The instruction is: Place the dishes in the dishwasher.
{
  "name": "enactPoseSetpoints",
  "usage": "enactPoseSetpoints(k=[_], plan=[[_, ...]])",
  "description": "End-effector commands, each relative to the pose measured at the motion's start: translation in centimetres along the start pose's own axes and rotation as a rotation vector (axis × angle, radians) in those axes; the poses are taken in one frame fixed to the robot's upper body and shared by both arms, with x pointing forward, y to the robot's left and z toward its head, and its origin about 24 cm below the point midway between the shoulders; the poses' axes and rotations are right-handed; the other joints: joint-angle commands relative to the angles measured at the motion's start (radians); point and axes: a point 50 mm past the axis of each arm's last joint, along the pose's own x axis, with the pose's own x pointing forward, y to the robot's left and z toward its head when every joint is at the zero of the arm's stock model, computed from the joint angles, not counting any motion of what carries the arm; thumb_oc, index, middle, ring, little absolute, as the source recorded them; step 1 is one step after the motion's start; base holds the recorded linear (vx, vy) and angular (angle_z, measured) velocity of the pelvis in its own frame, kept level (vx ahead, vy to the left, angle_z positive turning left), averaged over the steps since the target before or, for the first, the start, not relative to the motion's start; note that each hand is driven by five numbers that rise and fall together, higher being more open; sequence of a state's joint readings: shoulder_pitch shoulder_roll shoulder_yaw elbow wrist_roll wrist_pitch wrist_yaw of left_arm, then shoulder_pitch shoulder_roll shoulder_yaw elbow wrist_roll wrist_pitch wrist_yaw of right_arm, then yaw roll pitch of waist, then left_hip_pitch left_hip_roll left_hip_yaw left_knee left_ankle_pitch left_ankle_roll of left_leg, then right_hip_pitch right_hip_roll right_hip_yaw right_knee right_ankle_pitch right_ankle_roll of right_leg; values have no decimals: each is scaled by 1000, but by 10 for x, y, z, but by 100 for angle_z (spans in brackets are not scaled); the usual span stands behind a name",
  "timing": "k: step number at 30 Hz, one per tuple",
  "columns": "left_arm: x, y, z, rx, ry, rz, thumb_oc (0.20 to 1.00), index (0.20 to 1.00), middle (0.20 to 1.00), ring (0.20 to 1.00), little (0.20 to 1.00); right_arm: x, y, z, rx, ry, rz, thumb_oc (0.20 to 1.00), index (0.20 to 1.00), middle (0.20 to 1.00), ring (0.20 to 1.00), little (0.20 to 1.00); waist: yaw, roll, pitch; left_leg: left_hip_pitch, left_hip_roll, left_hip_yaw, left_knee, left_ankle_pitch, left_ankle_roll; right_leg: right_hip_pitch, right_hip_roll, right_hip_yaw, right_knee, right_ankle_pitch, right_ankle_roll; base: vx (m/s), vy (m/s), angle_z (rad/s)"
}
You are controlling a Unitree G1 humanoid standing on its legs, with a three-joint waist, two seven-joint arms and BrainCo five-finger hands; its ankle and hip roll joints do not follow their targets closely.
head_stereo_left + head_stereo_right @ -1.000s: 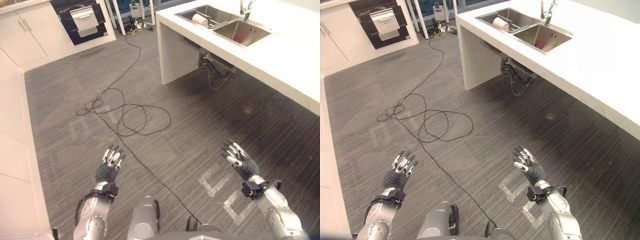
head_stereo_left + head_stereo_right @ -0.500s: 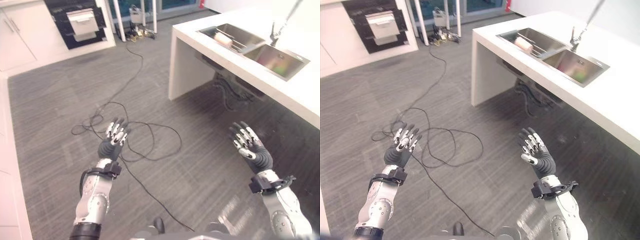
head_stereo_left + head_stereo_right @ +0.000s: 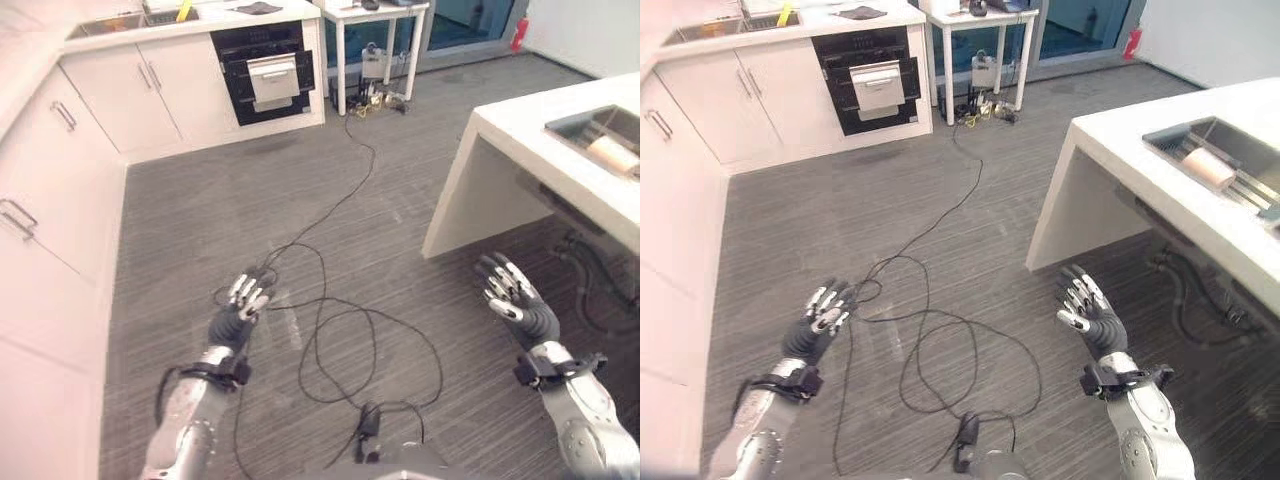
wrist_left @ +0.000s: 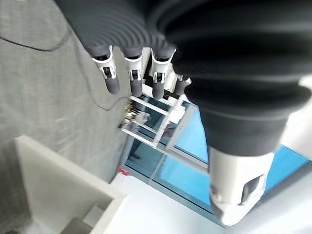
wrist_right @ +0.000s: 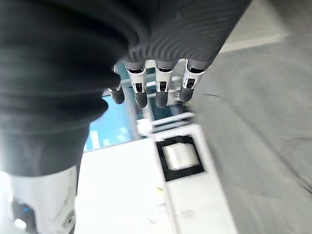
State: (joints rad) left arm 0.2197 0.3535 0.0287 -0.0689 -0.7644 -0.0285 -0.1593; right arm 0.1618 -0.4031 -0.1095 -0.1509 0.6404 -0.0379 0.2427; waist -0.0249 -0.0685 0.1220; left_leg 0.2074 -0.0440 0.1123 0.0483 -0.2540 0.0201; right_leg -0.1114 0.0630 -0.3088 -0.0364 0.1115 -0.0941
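1. Both hands, left hand (image 3: 238, 312) and right hand (image 3: 515, 298), are spread and hold nothing.
2. A dish (image 3: 1208, 167) sits in the sink (image 3: 1250, 140).
3. The dishwasher (image 3: 272, 76) is far off; I think nothing is loaded.

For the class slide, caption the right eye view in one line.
Both open hands, left hand and right hand, raised over grey floor; built-in dishwasher far ahead.
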Motion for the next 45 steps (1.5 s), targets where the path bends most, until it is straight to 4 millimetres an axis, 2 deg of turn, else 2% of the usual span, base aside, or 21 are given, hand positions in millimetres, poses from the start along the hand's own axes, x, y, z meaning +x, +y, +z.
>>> enactPoseSetpoints(k=[1, 2, 3, 4, 5, 6, 7, 10, 12, 14, 15, 17, 24, 28, 29, 31, 33, 38, 40, 41, 45], plan=[[16, -16, 18, 25, -100, -82, 1000, 1000, 1000, 1000, 1000, -1, 5, 27, -47, -141, 4, 1000, 1000, 1000, 1000, 1000, -63, 36, -49, 110, 54, 69, -130, 135, -49, 41, -163, -65, -29, 51, 215, 325, -215, -141], [16, -16, 17, 16, -101, -78, 1000, 1000, 1000, 1000, 1000, -1, 3, 31, -67, -154, -1, 1000, 1000, 1000, 1000, 1000, -67, 44, -54, 89, 92, 101, -23, 201, -85, 62, -143, -82, -33, 27, 185, 303, -296, -164], [15, -16, 15, 7, -104, -67, 1000, 1000, 1000, 1000, 1000, -1, 1, 36, -93, -165, -1, 1000, 1000, 1000, 1000, 1000, -70, 45, -54, 46, 139, 106, 163, 287, -133, 82, -123, -76, -39, 4, 154, 328, -350, -148], [14, -16, 15, 5, -107, -60, 1000, 1000, 1000, 1000, 1000, -1, 0, 40, -111, -175, 0, 1000, 1000, 1000, 1000, 1000, -68, 38, -50, -5, 159, 108, 290, 334, -159, 102, -114, -59, -43, -15, 133, 256, -291, -136], [13, -16, 14, 3, -111, -54, 1000, 1000, 1000, 1000, 1000, 0, -1, 42, -118, -179, 4, 1000, 1000, 1000, 1000, 1000, -66, 32, -46, -42, 164, 98, 378, 346, -169, 114, -111, -42, -45, -24, 122, 276, -259, -137], [12, -16, 12, 3, -116, -40, 1000, 1000, 1000, 1000, 1000, 1, -2, 47, -137, -193, 12, 1000, 1000, 1000, 1000, 1000, -51, 10, -31, -161, 154, 51, 550, 375, -174, 153, -115, 6, -49, -40, 104, 317, -215, -150], [11, -15, 12, 12, -119, -26, 1000, 1000, 1000, 1000, 1000, 6, -2, 54, -157, -214, 8, 1000, 1000, 1000, 1000, 1000, -25, -4, -6, -291, 160, 15, 635, 336, -148, 199, -113, 60, -51, -53, 99, 346, -157, -165], [9, -13, 15, 23, -131, -6, 1000, 1000, 1000, 1000, 1000, 15, 3, 65, -196, -251, 0, 1000, 1000, 1000, 1000, 1000, 1, -4, 0, -326, 153, 3, 449, 329, -115, 223, -95, 143, -51, -79, 111, 265, 43, -136], [7, -10, 18, 32, -141, 4, 1000, 1000, 1000, 1000, 1000, 18, 6, 69, -196, -271, 1, 1000, 1000, 1000, 1000, 1000, 19, 16, 1, -299, 133, -13, 185, 334, -108, 234, -76, 212, -51, -102, 132, 318, 195, -140], [3, -9, 19, 32, -173, 45, 1000, 1000, 1000, 1000, 1000, 20, 15, 69, -198, -291, 35, 1000, 1000, 1000, 1000, 1000, 56, 41, 3, -293, 90, -147, -71, 370, -111, 255, -49, 318, -51, -128, 146, 395, 235, -137], [1, -9, 20, 35, -184, 46, 1000, 1000, 1000, 1000, 1000, 19, 17, 70, -200, -295, 41, 1000, 1000, 1000, 1000, 1000, 67, 47, 7, -306, 90, -168, -91, 391, -115, 260, -41, 342, -51, -128, 144, 333, 201, -172], [2, -13, 26, 90, -225, 22, 1000, 1000, 1000, 1000, 1000, 18, 16, 77, -207, -320, 46, 1000, 1000, 1000, 1000, 1000, 72, 39, 5, -303, 84, -157, -109, 366, -109, 287, -60, 343, -51, -159, 151, 245, 235, -119], [24, -27, 37, 149, -255, -63, 1000, 1000, 1000, 1000, 1000, 12, 10, 92, -222, -378, -14, 1000, 1000, 1000, 1000, 1000, 8, 36, -46, -201, 64, -112, -136, 300, -63, 283, -119, 283, -18, -134, 185, 189, 263, -13], [19, -27, 42, 197, -282, -82, 1000, 1000, 1000, 1000, 1000, 13, 17, 87, -199, -402, 2, 1000, 1000, 1000, 1000, 1000, 18, 33, -38, -172, 39, -120, -136, 290, -30, 189, -127, 247, 221, -96, 221, 132, 151, -18], [19, -28, 47, 216, -310, -91, 1000, 1000, 1000, 1000, 1000, 15, 22, 84, -190, -400, 29, 1000, 1000, 1000, 1000, 1000, 25, 31, -30, -152, 36, -115, -136, 273, -28, 169, -146, 193, 244, -95, 234, 131, 44, -51], [20, -30, 61, 246, -370, -96, 1000, 1000, 1000, 1000, 1000, 22, 30, 78, -154, -389, 74, 1000, 1000, 1000, 1000, 1000, 39, 34, -16, -125, 59, -78, -136, 251, -39, 135, -208, 88, 214, -66, 244, 114, -71, -90], [20, -29, 66, 262, -390, -92, 1000, 1000, 1000, 1000, 1000, 24, 34, 76, -151, -384, 101, 1000, 1000, 1000, 1000, 1000, 43, 35, -8, -103, 76, -47, -136, 234, -49, 136, -248, 41, 140, -42, 251, 121, -145, -90], [18, -30, 71, 267, -396, -75, 1000, 1000, 1000, 1000, 1000, 24, 38, 75, -131, -386, 130, 1000, 1000, 1000, 1000, 1000, 7, 28, 11, -32, 105, 5, -136, 164, -61, 77, -327, 47, -34, 113, 291, 239, -281, -49], [18, -29, 74, 267, -406, -71, 1000, 1000, 1000, 1000, 1000, 24, 40, 78, -143, -401, 140, 1000, 1000, 1000, 1000, 1000, -9, 25, 16, -9, 118, 8, -136, 143, -58, 50, -324, 76, -34, 117, 293, 333, -424, -16], [18, -28, 75, 270, -415, -70, 1000, 1000, 1000, 1000, 1000, 23, 38, 83, -155, -415, 143, 1000, 1000, 1000, 1000, 1000, -14, 25, 10, -1, 136, 13, -136, 142, -65, 65, -312, 83, -43, 88, 291, 362, -510, -2], [18, -21, 70, 150, -400, -6, 1000, 1000, 1000, 1000, 1000, 29, 39, 90, -180, -433, 141, 1000, 1000, 1000, 1000, 1000, -22, 27, -10, 64, 218, 80, -136, 172, -109, 94, -273, 38, -42, 44, 265, 327, -450, 4]])
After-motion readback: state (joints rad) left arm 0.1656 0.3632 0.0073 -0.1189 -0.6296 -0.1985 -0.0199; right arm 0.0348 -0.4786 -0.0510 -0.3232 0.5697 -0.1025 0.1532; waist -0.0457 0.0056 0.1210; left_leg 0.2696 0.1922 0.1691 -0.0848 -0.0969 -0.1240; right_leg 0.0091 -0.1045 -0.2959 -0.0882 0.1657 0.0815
